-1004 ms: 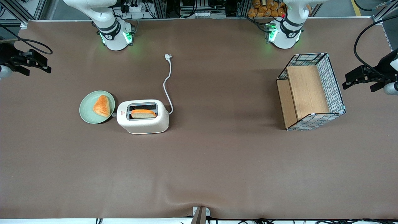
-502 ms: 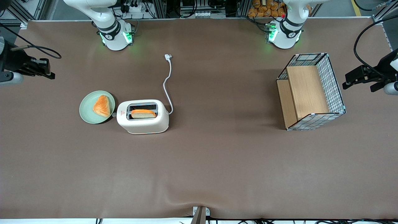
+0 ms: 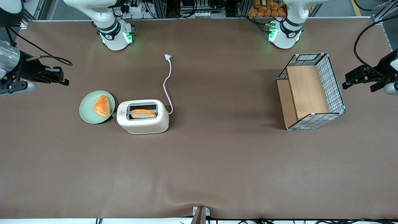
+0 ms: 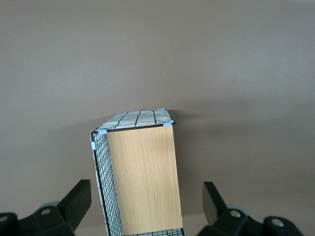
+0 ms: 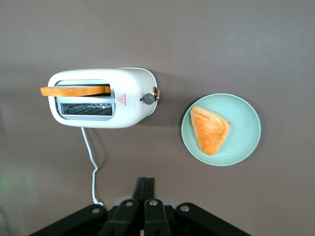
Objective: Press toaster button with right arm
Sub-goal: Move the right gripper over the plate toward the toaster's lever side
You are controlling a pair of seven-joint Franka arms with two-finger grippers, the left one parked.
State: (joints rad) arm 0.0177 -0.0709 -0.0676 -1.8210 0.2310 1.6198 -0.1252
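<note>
The cream-white toaster stands on the brown table with a slice of bread sticking up from one slot. In the right wrist view the toaster shows its red label and the grey button on the narrow end face that faces the plate. The right arm's black gripper hangs above the table at the working arm's end, farther from the front camera than the plate and well apart from the toaster. Its fingers are shut together with nothing between them.
A pale green plate with a triangular pastry lies beside the toaster's button end. The white cord runs from the toaster to its plug. A wire basket with wooden panels stands toward the parked arm's end.
The right arm's gripper has moved inward over the table toward the plate and toaster, and slightly nearer the front camera. The toaster, plate and basket have not moved.
</note>
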